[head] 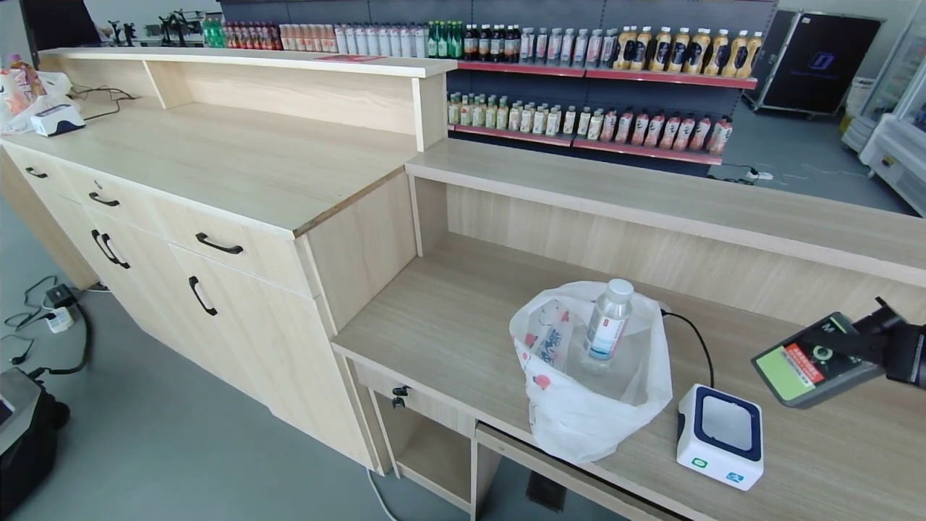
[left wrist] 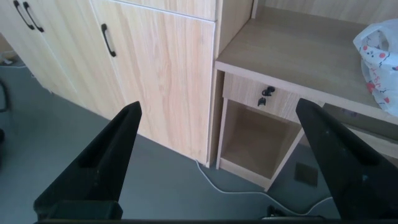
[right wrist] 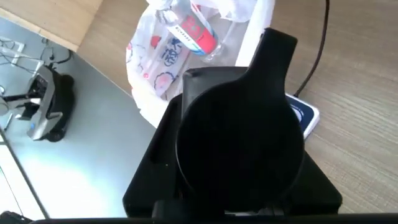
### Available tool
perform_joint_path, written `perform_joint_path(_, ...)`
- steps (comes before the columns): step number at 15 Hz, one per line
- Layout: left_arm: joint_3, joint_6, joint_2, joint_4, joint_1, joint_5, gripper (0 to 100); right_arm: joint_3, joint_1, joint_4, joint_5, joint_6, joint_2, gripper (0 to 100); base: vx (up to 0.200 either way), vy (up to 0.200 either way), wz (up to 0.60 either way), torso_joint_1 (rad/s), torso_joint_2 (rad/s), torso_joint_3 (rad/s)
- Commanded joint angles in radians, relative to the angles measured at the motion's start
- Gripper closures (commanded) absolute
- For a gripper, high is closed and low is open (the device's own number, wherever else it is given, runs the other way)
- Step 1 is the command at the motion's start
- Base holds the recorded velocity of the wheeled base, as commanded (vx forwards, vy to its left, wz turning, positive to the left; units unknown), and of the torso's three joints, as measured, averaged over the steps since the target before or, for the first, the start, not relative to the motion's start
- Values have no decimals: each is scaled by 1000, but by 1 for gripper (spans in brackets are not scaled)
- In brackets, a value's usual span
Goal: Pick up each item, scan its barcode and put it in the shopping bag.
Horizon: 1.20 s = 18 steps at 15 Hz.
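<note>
left gripper (left wrist: 217,106) spread wide, empty | right gripper (head: 867,340) clamps flat box (head: 796,365), seemingly cardboard

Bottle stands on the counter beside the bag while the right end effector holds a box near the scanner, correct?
No. The head view shows the bottle standing inside the bag, not beside it. The right end effector does hold a box near the scanner.
</note>
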Motion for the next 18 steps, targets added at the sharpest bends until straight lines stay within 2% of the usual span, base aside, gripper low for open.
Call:
perform_joint_path(1,0,0,0,0,1,0,0,3,-37,26,16,-52,62,100,0,0,0,0,0,0)
perform_joint_path(4,0,0,0,0,1,0,0,34,-66,56,16,-186,110,100,0,0,0,0,0,0)
perform_joint_path(7,0,0,0,0,1,0,0,37,-83,59,27,-189,136,100,0,0,0,0,0,0)
perform_joint_path(10,0,0,0,0,1,0,0,43,-84,59,90,-190,136,100,0,0,0,0,0,0)
perform_joint_path(18,0,0,0,0,1,0,0,39,-58,-4,82,-272,276,100,0,0,0,0,0,0)
